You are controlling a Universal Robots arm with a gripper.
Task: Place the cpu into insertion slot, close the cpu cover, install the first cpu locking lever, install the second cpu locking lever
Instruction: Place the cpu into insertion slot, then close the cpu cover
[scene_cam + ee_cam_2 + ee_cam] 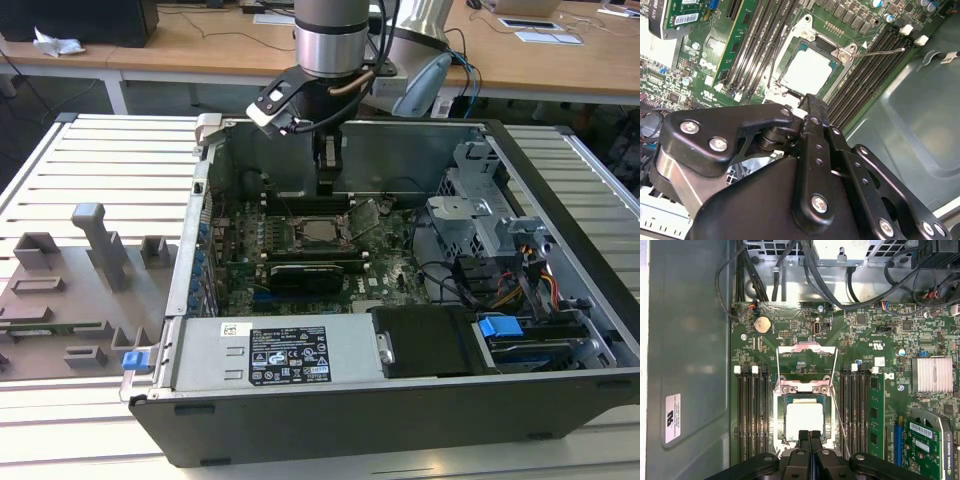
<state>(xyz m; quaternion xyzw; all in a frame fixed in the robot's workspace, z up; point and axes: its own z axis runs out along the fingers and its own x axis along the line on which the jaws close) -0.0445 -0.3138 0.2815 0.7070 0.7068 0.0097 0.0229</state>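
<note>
The cpu (802, 421), a silvery square chip, lies flat in the black-framed insertion slot (781, 405) on the green board; it also shows in the second wrist view (807, 70) and the exterior view (318, 232). At the slot's far end the cpu cover (806, 347) looks tilted up from its hinge, with board visible through its window. A thin wire lever (840, 426) slants along one side of the slot and sticks out over the memory slots (880, 50). My gripper (810, 434) hangs just over the slot's near edge, fingers shut together with nothing between them.
The board sits inside an open computer case (560, 200) with tall metal walls. Long black memory slots (751, 415) flank the socket. Cable bundles (790, 270) run behind it, and a heatsink (931, 375) and a card (927, 440) lie to one side. Grey fixtures (70, 280) stand on the exterior view's left.
</note>
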